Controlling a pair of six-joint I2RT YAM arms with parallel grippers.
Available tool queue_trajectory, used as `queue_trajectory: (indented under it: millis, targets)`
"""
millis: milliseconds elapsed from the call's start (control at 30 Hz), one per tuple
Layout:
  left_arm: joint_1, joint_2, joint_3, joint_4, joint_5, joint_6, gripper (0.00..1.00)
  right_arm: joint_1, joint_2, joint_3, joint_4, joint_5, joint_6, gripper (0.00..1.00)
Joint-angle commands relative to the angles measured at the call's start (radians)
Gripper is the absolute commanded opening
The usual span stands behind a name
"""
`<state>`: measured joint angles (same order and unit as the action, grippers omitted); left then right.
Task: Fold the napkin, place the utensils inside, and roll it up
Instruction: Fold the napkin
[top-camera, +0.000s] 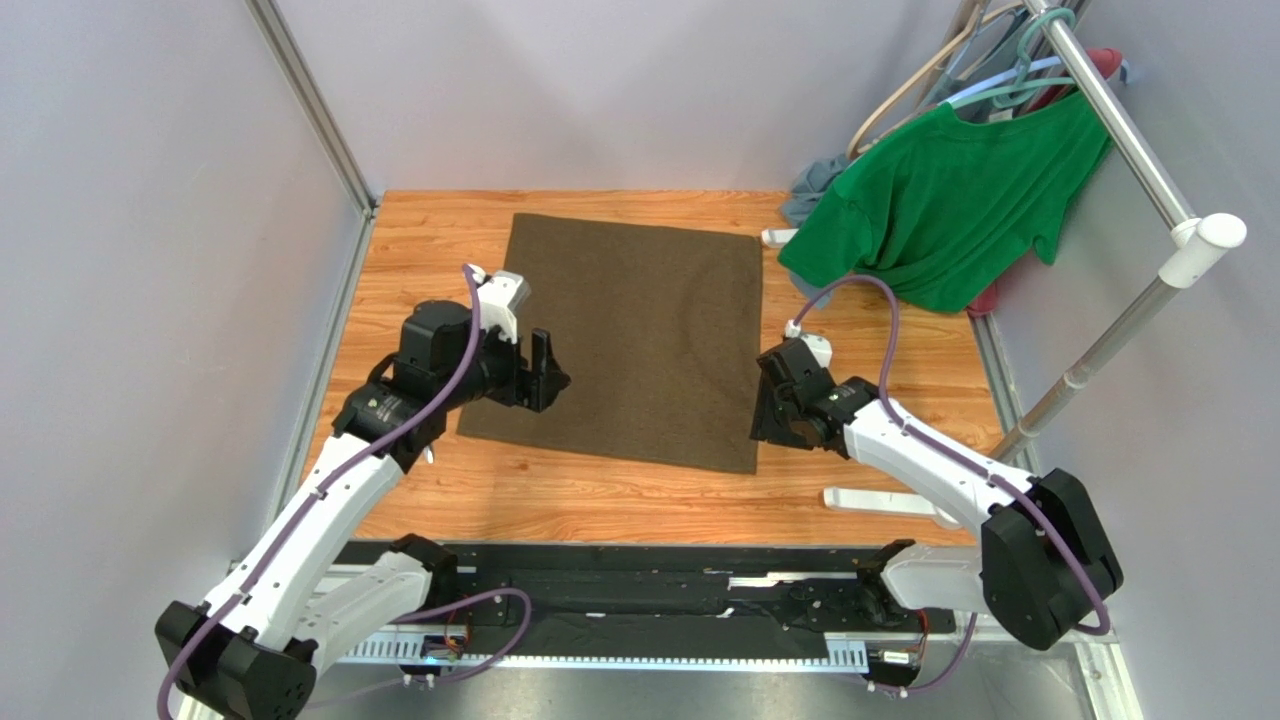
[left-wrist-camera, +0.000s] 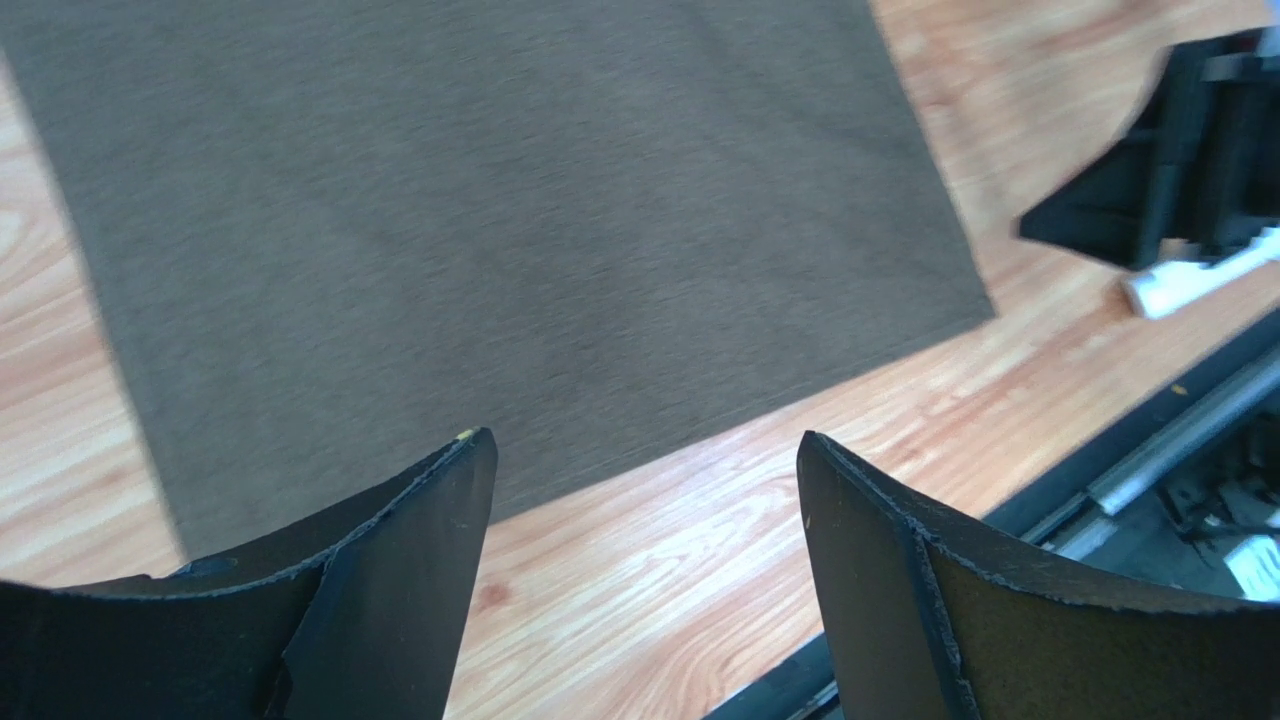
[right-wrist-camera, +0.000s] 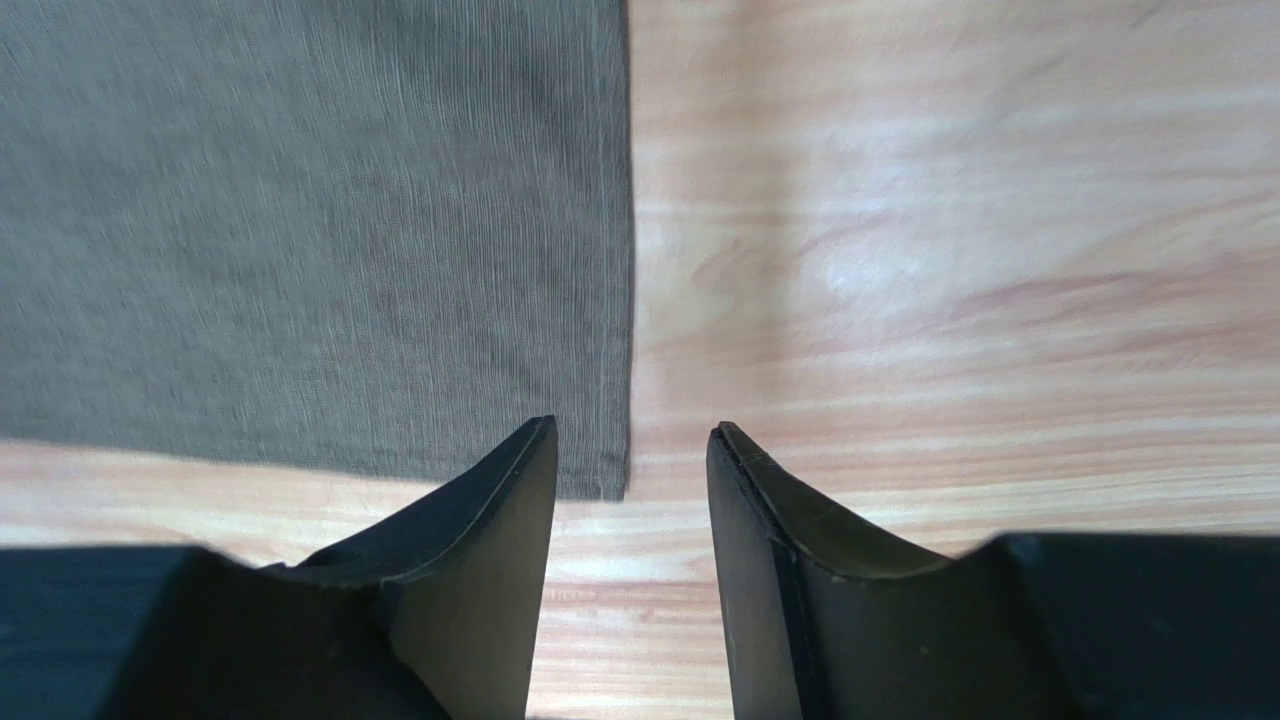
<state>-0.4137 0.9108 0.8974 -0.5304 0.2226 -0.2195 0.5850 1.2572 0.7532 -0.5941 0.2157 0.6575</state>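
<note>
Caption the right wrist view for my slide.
Open right gripper at a corner of the flat napkin on the table.

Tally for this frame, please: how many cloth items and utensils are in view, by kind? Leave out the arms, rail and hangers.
Napkin, dark olive-brown, flat on the table: 1
Green T-shirt, on the rail: 1
Grey-blue garment, behind the T-shirt: 1
Utensil, pale slim piece, too small to tell which kind: 1 (mostly hidden under the left arm)
Total: 4
</note>
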Motion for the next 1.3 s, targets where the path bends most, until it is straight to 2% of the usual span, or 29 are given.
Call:
queue_trajectory:
  millis: [0, 100, 133, 167, 267, 333, 400, 500, 633, 833, 1033, 1267]
  targets:
    - [-0.147, 0.016, 0.023, 0.102, -0.041, -0.033, 0.81, -0.013, -0.024, -0.054, 0.027, -0.072, 0.001, 0.46]
    - [-0.319, 0.107, -0.018, 0.251, -0.112, -0.086, 0.79, -0.08, -0.062, -0.068, 0.025, -0.059, -0.01, 0.46]
    - [-0.361, 0.185, -0.02, 0.335, -0.129, -0.09, 0.79, -0.103, -0.071, -0.063, 0.025, -0.058, -0.027, 0.46]
    - [-0.434, 0.229, -0.018, 0.377, -0.167, -0.083, 0.77, -0.15, -0.085, -0.057, 0.024, -0.058, -0.038, 0.46]
    - [-0.537, 0.41, 0.021, 0.515, -0.218, 0.011, 0.75, -0.23, -0.113, -0.023, 0.025, -0.05, -0.079, 0.46]
    - [-0.615, 0.533, 0.058, 0.619, -0.201, 0.083, 0.73, -0.257, -0.114, -0.005, 0.036, -0.039, -0.094, 0.47]
    - [-0.657, 0.612, 0.093, 0.677, -0.106, 0.101, 0.7, -0.296, -0.113, 0.017, 0.045, -0.039, -0.111, 0.47]
    - [-0.685, 0.753, 0.148, 0.754, -0.022, 0.094, 0.63, -0.342, -0.12, 0.026, 0.06, -0.052, -0.117, 0.47]
    - [-0.738, 0.897, 0.205, 0.774, -0.032, 0.1, 0.61, -0.378, -0.157, 0.012, 0.076, -0.082, -0.121, 0.47]
    - [-0.743, 1.02, 0.265, 0.791, -0.052, 0.065, 0.59, -0.422, -0.185, -0.012, 0.07, -0.108, -0.139, 0.47]
    - [-0.744, 1.036, 0.279, 0.745, -0.201, 0.068, 0.56, -0.464, -0.222, -0.025, 0.054, -0.13, -0.159, 0.47]
    - [-0.744, 1.06, 0.264, 0.721, -0.213, 0.046, 0.54, -0.484, -0.232, -0.025, 0.047, -0.141, -0.17, 0.48]
